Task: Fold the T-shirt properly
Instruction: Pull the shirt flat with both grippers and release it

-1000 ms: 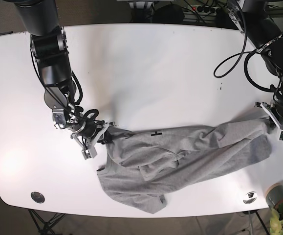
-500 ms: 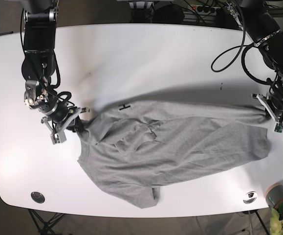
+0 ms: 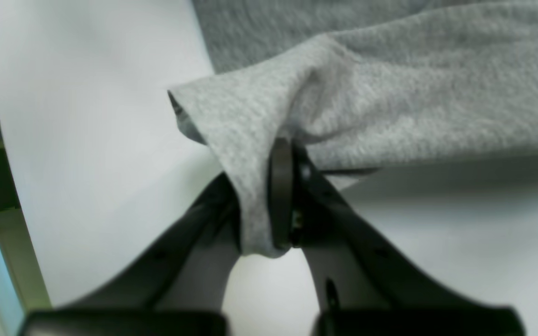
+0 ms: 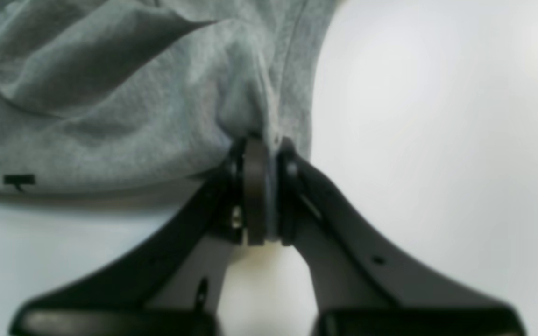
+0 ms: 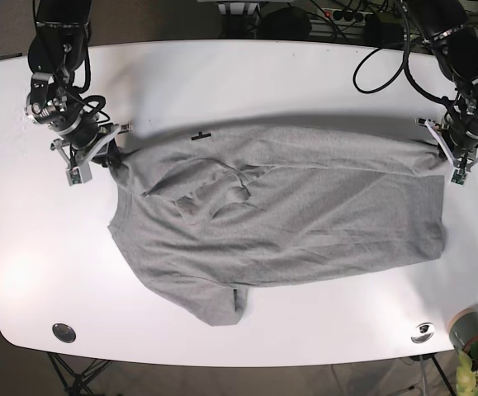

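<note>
T-shirt (image 5: 288,223) stretched lengthwise across white counter (image 5: 247,82), neck toward right pincer (image 5: 100,155); left pincer (image 5: 455,147) and right both clamped on fabric.

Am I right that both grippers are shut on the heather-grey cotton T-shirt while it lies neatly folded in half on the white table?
Not quite: the heather-grey cotton T-shirt is stretched open between the left gripper and right gripper, rumpled, not folded. The base view shows this; both grippers are shut on it.

White table (image 5: 247,78) — grey T-shirt (image 5: 288,223) spread flat, crumpled.
</note>
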Available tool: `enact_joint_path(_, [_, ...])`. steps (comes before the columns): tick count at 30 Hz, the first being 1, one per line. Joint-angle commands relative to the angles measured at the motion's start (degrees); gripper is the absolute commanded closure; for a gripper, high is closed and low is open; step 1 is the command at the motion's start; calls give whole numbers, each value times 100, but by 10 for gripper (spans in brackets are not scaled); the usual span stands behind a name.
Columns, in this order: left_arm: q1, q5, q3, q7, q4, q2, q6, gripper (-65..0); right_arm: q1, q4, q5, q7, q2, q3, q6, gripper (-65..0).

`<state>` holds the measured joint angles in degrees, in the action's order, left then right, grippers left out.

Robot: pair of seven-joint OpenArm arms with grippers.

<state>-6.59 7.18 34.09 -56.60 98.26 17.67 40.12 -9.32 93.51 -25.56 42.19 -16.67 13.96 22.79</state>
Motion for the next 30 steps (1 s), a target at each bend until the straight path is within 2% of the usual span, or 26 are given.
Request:
enact_joint_path(1, [-93,16,33,293,-28,110,-12,0,-110,165,-59,-118,-78,200,29,-22])
enact_joint_path(7, [-304,16,33,433,-397,250,-12,0,-549,429,-42,-118,-78,253,231,-22])
enact_joint_path(16, [-629,25,33,917,-810,417,-12,0,-901,675,-59,-127,-52,253,223,-22])
enact_joint_path(23, [-655,7,33,943,-1013,567,-12,-7,-1006,701,-33,-136,-70,297,223,-22])
enact_joint_path(26, [-655,16,33,926,-995,646,-12,-89,-1129,701,-59,-127,-35,657,223,-22])
enact_joint_path(30, [-655,16,33,917,-969,690,-12,-242,-1191,701,-68,-127,-70,719,231,-22])
